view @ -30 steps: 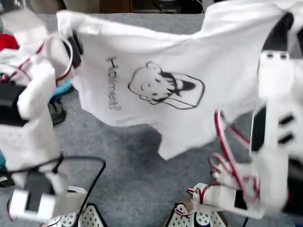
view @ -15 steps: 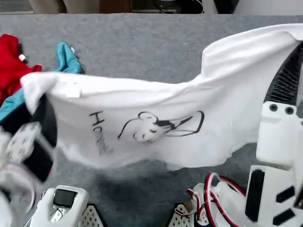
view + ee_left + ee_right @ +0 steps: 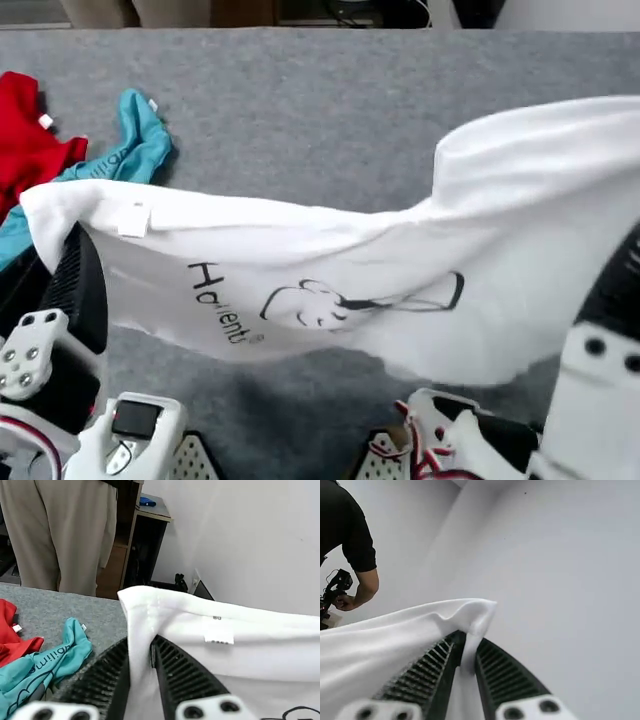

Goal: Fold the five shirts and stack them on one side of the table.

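Grey desk (image 3: 300, 90) is more uncovered now; the white shirt (image 3: 400, 250) rose higher, both jaws pinching its corners, ready for spreading

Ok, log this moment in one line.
left gripper: shut on white printed shirt | right gripper: shut on shirt | shirt: stretched between them

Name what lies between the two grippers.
The white shirt, pinched by the left gripper and right gripper, spans the gap in the high view.

A dark cabinet (image 3: 142, 540) stands against a plain white wall (image 3: 250, 540).
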Motion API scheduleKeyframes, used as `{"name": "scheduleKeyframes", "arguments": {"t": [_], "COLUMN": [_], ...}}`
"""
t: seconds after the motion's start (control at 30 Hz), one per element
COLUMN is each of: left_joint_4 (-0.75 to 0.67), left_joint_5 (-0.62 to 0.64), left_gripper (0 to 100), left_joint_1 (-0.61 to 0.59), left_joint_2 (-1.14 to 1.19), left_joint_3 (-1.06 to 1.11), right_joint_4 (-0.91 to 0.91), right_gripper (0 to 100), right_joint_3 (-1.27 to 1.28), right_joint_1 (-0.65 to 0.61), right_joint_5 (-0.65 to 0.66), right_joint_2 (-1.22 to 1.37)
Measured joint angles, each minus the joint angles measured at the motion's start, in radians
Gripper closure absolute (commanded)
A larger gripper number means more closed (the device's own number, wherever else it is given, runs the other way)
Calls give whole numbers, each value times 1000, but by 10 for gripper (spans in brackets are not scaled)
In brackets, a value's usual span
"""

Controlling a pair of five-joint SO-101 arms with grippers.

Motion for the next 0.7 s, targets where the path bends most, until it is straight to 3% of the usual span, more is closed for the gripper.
{"name": "scheduleKeyframes", "arguments": {"t": [0.4, 0.57, 0.7], "left_joint_4": [-5, -176, -422], "left_joint_5": [0, 0, 0], "left_gripper": [980, 980, 980], "left_joint_1": [3, 3, 6], "left_joint_2": [0, 2, 9], "left_joint_3": [117, 373, 663], "right_joint_4": [31, 31, -17], "right_gripper": [994, 994, 994], "right_joint_3": [226, 431, 592], "right_joint_1": [0, 0, -25], "right_joint_5": [0, 0, 0], "right_joint_2": [29, 83, 137]}}
